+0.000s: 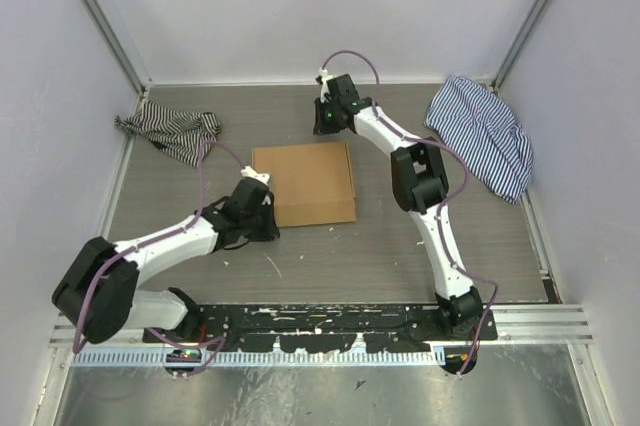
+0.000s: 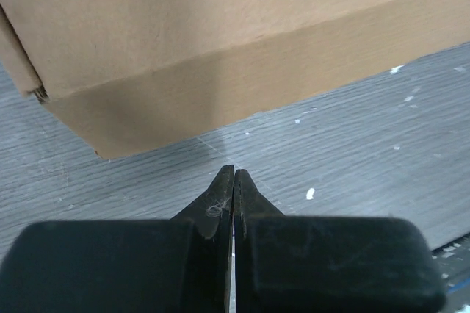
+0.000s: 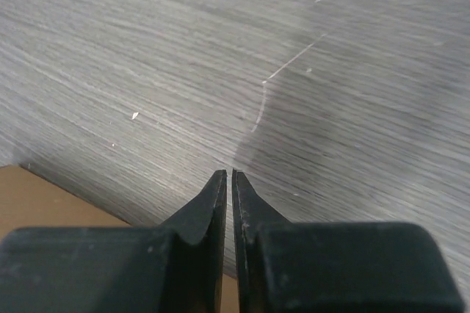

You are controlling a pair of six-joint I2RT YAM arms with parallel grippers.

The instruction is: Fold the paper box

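Observation:
The paper box (image 1: 304,183) is plain brown cardboard, closed into a shallow rectangular box on the grey table. Its side wall fills the top of the left wrist view (image 2: 220,48), and a corner shows at the lower left of the right wrist view (image 3: 44,199). My left gripper (image 1: 268,218) is shut and empty, just off the box's near left corner; its tips (image 2: 233,173) sit a little short of the box wall. My right gripper (image 1: 322,122) is shut and empty, over bare table just beyond the box's far edge; in its wrist view (image 3: 225,175) it holds nothing.
A dark striped cloth (image 1: 172,133) lies crumpled at the far left. A blue-and-white striped cloth (image 1: 483,134) lies at the far right. Grey walls with metal posts close in the table on three sides. The arms' base rail (image 1: 330,318) runs along the near edge.

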